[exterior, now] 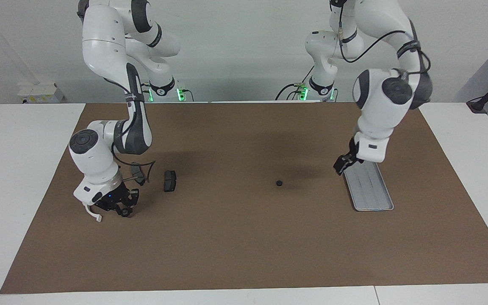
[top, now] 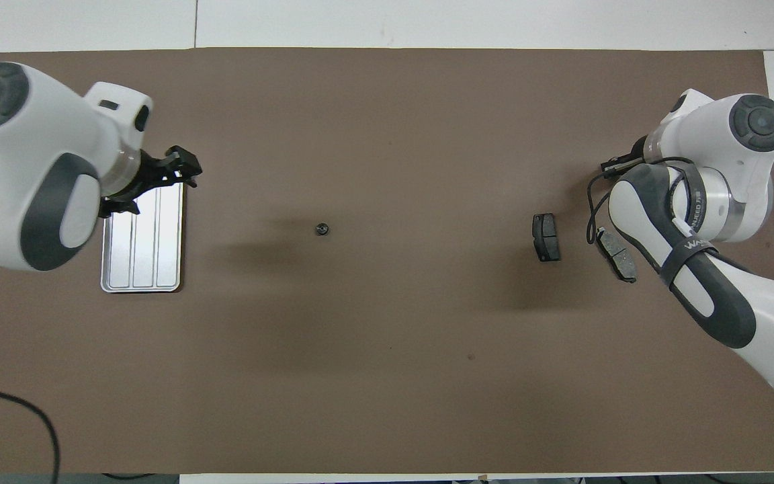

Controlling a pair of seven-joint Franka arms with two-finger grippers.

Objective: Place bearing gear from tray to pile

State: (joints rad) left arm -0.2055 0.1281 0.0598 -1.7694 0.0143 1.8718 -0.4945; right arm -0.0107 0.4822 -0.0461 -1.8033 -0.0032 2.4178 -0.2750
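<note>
The bearing gear (exterior: pixel 278 183) is a small black part lying on the brown mat, between the tray and the pile; it also shows in the overhead view (top: pixel 320 229). The silver ribbed tray (exterior: pixel 371 190) (top: pixel 142 255) lies toward the left arm's end, and no part shows in it. My left gripper (exterior: pixel 340 167) (top: pixel 185 168) hangs high over the tray's end nearer to the robots. The pile has two dark brake pads (exterior: pixel 170 181) (exterior: pixel 139 173) and a white half-ring bracket (exterior: pixel 93 214). My right gripper (exterior: pixel 123 210) is down at the mat beside the bracket. In the overhead view its own arm partly hides it.
The brown mat (exterior: pixel 244 254) covers most of the white table (exterior: pixel 19 169). The brake pads also show in the overhead view (top: pixel 546 236) (top: pixel 617 253), the second partly under the right arm. A black cable (top: pixel 17 410) hangs above the mat's corner nearest the left arm's base.
</note>
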